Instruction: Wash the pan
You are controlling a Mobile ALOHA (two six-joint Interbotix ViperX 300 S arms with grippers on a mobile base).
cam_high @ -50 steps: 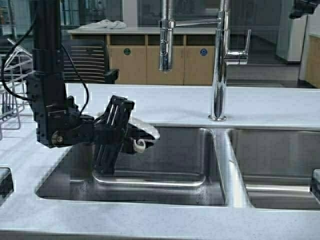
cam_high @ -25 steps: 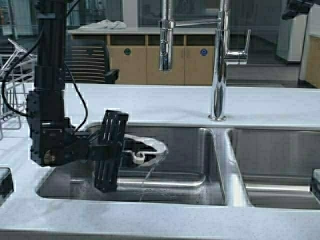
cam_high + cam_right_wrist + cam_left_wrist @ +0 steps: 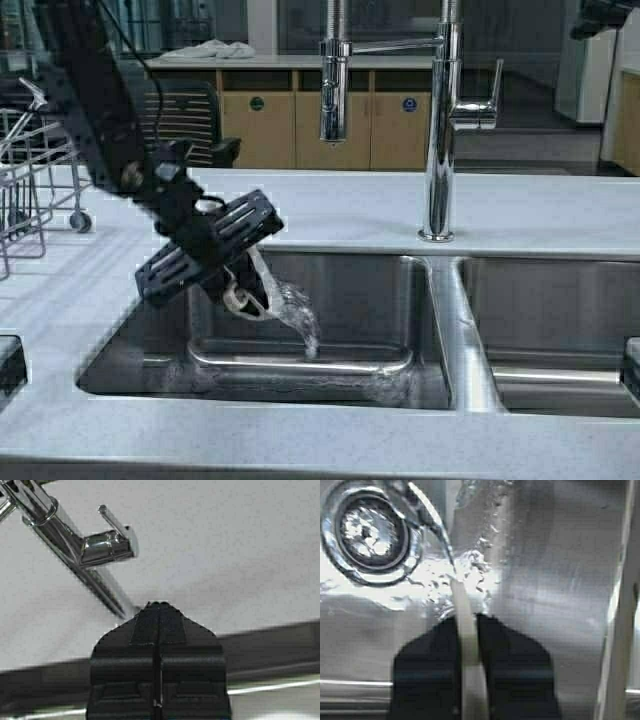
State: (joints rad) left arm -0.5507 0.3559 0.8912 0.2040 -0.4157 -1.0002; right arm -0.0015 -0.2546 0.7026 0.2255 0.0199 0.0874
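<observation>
My left gripper [image 3: 238, 288] hangs over the left sink basin [image 3: 360, 300], shut on the small cream pan [image 3: 258, 272] by its pale handle. The pan is tipped steeply, rim down, and water streams from it to the basin floor. In the left wrist view the pan [image 3: 464, 625] shows edge-on as a pale strip between the two dark fingers of the gripper [image 3: 466, 617], with splashing water beyond it and the drain [image 3: 367, 532] nearby. My right gripper [image 3: 159, 605] is shut and empty, held above the counter near the faucet lever [image 3: 107, 545].
A tall chrome faucet [image 3: 440, 120] stands behind the divider, its spray head [image 3: 333, 95] over the left basin. A second basin [image 3: 550, 310] lies to the right. A wire rack [image 3: 20, 170] stands on the counter at far left.
My left arm has rolled the gripper, tipping the pan from nearly level to steep. Water now pours out of it into the left basin.
</observation>
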